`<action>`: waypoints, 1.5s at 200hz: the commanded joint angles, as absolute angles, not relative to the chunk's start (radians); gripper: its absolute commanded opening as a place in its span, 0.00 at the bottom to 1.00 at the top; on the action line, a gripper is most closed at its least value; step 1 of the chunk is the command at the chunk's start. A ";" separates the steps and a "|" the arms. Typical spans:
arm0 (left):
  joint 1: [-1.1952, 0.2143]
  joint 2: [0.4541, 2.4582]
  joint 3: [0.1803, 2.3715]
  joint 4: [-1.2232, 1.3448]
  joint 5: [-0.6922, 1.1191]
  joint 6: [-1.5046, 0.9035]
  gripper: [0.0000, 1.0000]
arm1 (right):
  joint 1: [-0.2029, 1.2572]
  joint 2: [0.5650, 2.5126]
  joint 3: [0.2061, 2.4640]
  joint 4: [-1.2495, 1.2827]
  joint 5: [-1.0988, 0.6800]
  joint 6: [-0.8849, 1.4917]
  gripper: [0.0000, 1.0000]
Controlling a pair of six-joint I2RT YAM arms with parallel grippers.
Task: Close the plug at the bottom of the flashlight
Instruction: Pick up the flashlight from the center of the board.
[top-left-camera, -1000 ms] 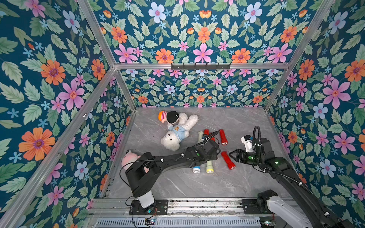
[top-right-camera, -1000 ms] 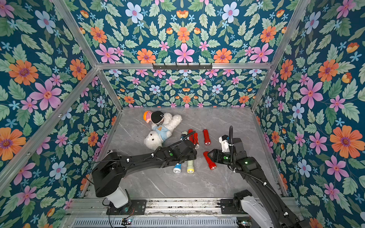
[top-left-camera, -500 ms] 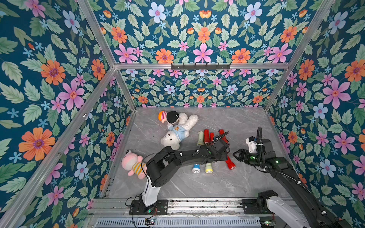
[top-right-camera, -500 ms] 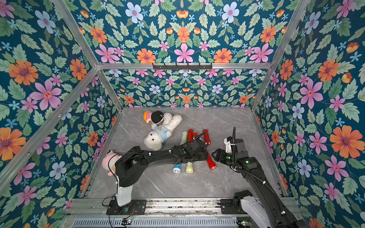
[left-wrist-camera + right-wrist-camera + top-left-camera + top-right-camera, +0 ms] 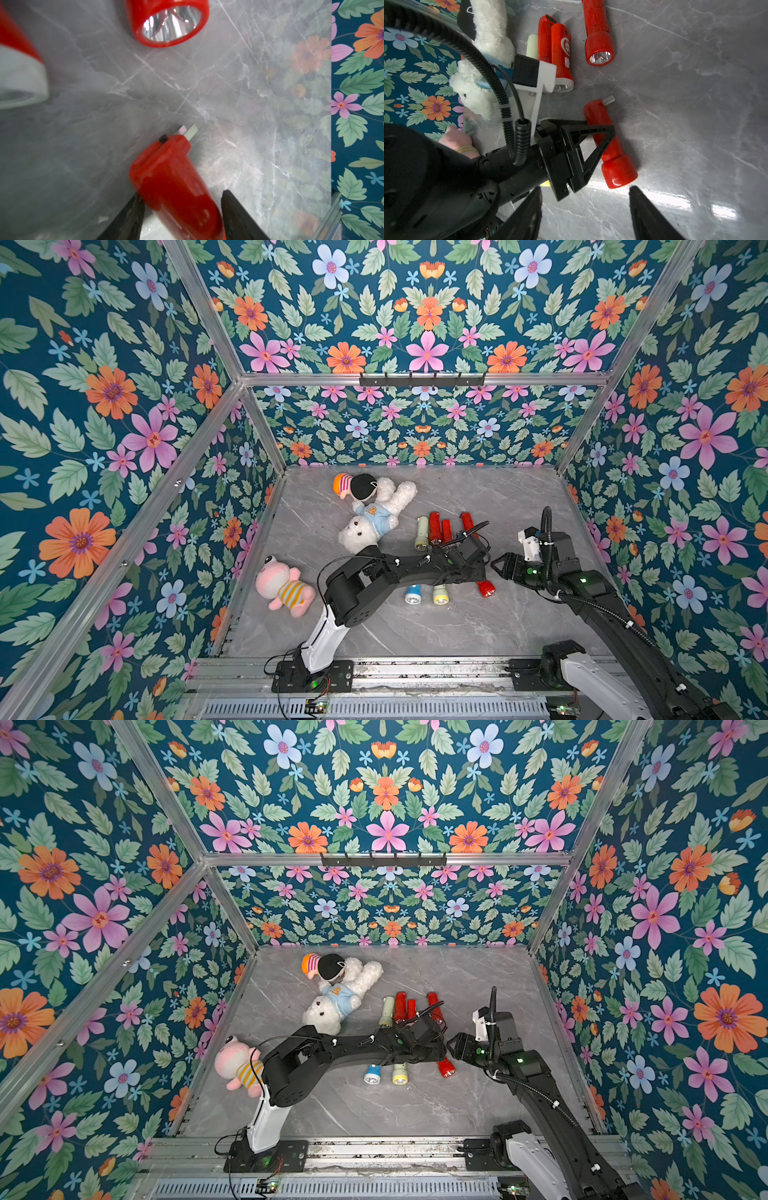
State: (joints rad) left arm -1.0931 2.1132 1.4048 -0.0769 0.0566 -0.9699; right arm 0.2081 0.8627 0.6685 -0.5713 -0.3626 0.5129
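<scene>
While two flat metal prongs (image 5: 190,131) jut from the tail of the red plastic flashlight with the flared head (image 5: 609,141), which lies on the grey marble-patterned table (image 5: 415,630), its plug is not yet closed. The left gripper (image 5: 181,194) straddles this flashlight's barrel with its jaws apart, one finger against the plastic and the other just clear. The right gripper (image 5: 585,188) hovers spread and empty just beside the flashlight's head.

To do this well, the left gripper should probably pinch the barrel firmly so it cannot roll. The right gripper should then swing round to the tail and press the prongs sideways on their hinge, not along the barrel, which would only shove the flashlight.

Seven flashlights show. Four are red, counting this one and three red torches (image 5: 598,31) beyond its tail with a cream torch (image 5: 532,44). A yellow torch (image 5: 440,595) and a blue torch (image 5: 412,595) lie alongside its barrel. Three soft toys (image 5: 374,522) lie to the left of them.
</scene>
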 commanded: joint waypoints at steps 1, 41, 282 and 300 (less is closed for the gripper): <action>-1.096 2.133 1.405 -0.125 0.069 -0.974 0.62 | 0.207 0.862 0.676 -0.569 -0.356 0.512 0.67; -1.095 2.141 1.397 -0.130 0.069 -0.970 0.50 | 0.206 0.867 0.673 -0.565 -0.357 0.512 0.68; -1.106 2.142 1.470 -0.325 -0.066 -0.888 0.60 | 0.200 0.878 0.670 -0.559 -0.356 0.518 0.71; -1.106 2.156 1.470 -0.327 -0.066 -0.885 0.59 | 0.201 0.879 0.670 -0.559 -0.355 0.519 0.71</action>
